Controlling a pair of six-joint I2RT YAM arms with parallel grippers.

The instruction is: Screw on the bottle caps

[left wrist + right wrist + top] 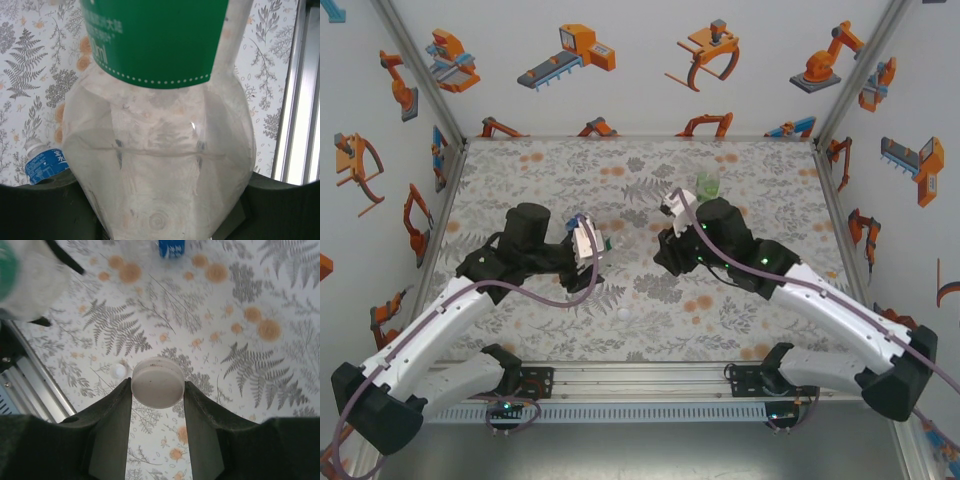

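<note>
Left hand (588, 245) clenched on the lower body of a clear green-label bottle (160, 150), held up off the counter (520, 170). In the wrist view the bottle's long axis runs straight out from the hand: base nearest the camera, label beyond, neck out of frame. From above, this hand points right, toward the other arm. Judged: the mouth faces the right hand.

Right hand (158, 386) grasping a white cap (158, 381) by its rim between both fingers, flat face toward its camera, above the counter. The two hands are near each other over mid-counter but apart.

Coming move, as I judge it: the cap travels left to the bottle's mouth, is lined up square on the bottle's axis, then turned. Right arm does the work; left only steadies.

Green-tinted bottle (708, 182) upright just behind the right hand.
Blue-label bottle (47, 164) lying on its side on the counter.
Small white cap (623, 313) loose near the front edge, between the arms.
</note>
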